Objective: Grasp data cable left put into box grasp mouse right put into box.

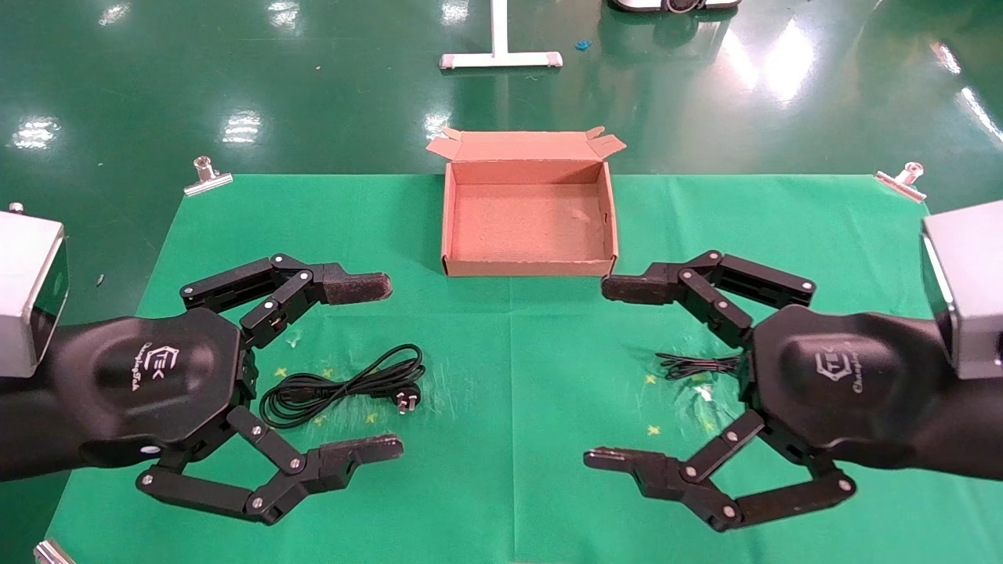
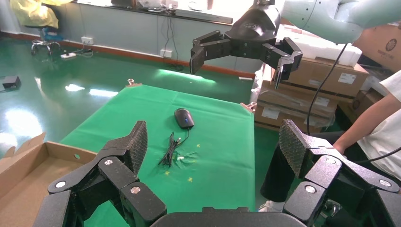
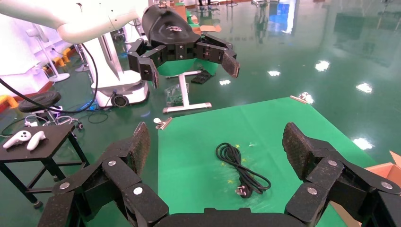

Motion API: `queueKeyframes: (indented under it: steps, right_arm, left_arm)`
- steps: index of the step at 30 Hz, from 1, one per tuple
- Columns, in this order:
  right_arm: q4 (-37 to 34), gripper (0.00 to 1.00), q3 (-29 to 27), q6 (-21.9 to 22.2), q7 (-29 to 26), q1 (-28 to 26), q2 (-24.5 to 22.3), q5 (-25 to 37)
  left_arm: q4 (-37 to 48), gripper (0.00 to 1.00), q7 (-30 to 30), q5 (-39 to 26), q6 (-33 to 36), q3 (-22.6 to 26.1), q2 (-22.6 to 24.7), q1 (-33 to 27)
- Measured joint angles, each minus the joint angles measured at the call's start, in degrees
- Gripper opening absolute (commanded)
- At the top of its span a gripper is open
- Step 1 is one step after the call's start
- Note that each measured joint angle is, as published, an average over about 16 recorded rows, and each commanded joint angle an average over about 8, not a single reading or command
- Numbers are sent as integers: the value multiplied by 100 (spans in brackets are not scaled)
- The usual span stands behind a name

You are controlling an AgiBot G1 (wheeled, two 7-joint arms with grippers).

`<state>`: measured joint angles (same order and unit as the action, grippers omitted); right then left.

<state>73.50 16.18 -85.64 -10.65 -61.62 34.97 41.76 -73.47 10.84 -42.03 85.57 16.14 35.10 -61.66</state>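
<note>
Nothing packed yet. The box (image 1: 529, 223) sits at the far middle of the green cloth (image 1: 509, 439), flaps up along its far edge, floor bare inside. The data cable (image 1: 345, 386) lies coiled on the cloth at the left, plug end pointing right, well short of the box; in the head view it lies between the two fingers of the left gripper (image 1: 380, 368), which hangs above it with jaws spread wide and holding nothing. The right wrist view confirms the cable flat on the cloth, untouched, with that gripper raised well clear of it. The right gripper (image 1: 607, 374) mirrors it on the right side, also spread wide and empty, its far fingertip close to the box's near right corner in the head view. The mouse (image 2: 184, 117) is hidden behind the right arm's wrist housing from the head camera; only its thin bundled wire (image 1: 697, 365) shows there. The left wrist view gives it plainly: on the cloth toward the right side, wire bundle just beside it, the right gripper high above. My reading: both halves of the job remain, cable first for the left arm, then mouse for the right. The left looks poised to descend; the loose loops may trail when lifted, and the plug could snag the box wall.
</note>
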Motion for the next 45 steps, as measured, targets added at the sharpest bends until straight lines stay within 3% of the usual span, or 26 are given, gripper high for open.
queueKeyframes:
  steps: [45]
  right_arm:
    - [1,100,1,0,15,0,-13,24]
  left_arm:
    - [-10,100,1,-40,4,17,-7,-3]
